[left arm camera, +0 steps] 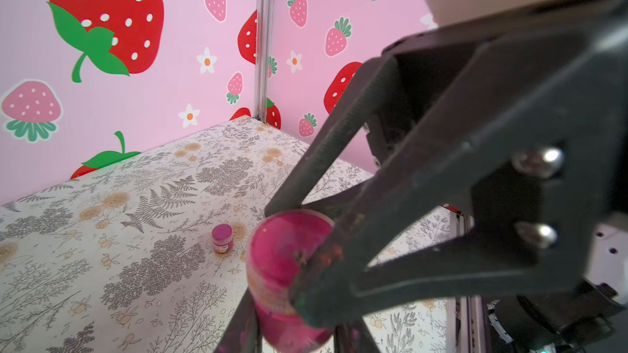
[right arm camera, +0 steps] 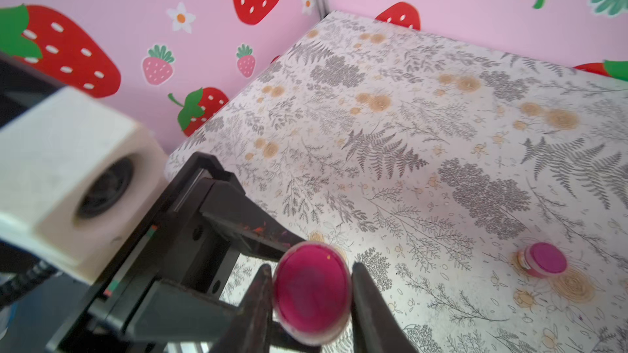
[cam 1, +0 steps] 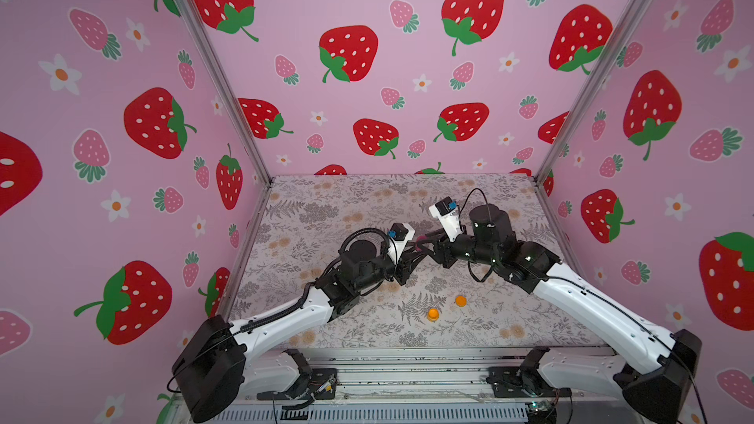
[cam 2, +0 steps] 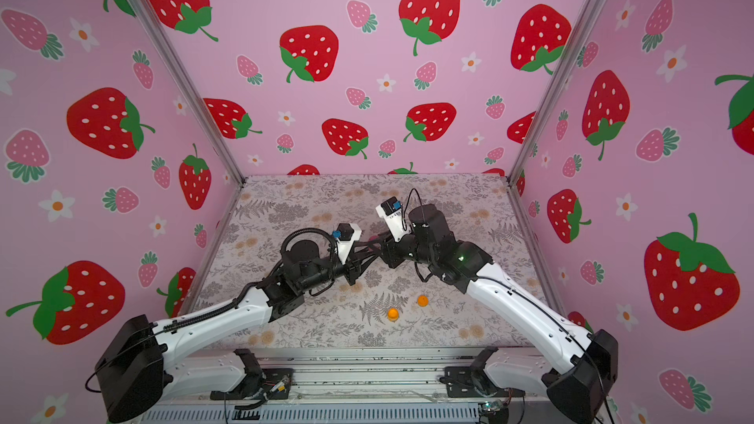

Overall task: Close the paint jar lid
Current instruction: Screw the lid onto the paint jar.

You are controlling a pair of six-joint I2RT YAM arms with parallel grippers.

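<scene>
A small magenta paint jar (left arm camera: 272, 286) hangs in the air above the middle of the table, held between both grippers. My left gripper (left arm camera: 295, 331) is shut on the jar's body. My right gripper (right arm camera: 312, 286) faces it from the other side, its fingers (right arm camera: 367, 300) pressed against both sides of the round magenta lid (right arm camera: 311, 292). In both top views the two grippers meet tip to tip, and only a sliver of the jar (cam 1: 420, 237) (cam 2: 372, 237) shows between them.
A second magenta jar (left arm camera: 222, 237) (right arm camera: 543, 261) rests on the floral table (cam 1: 326, 205) farther back. An orange jar (cam 1: 433, 314) and an orange lid (cam 1: 460, 300) lie near the front. Pink strawberry walls close three sides.
</scene>
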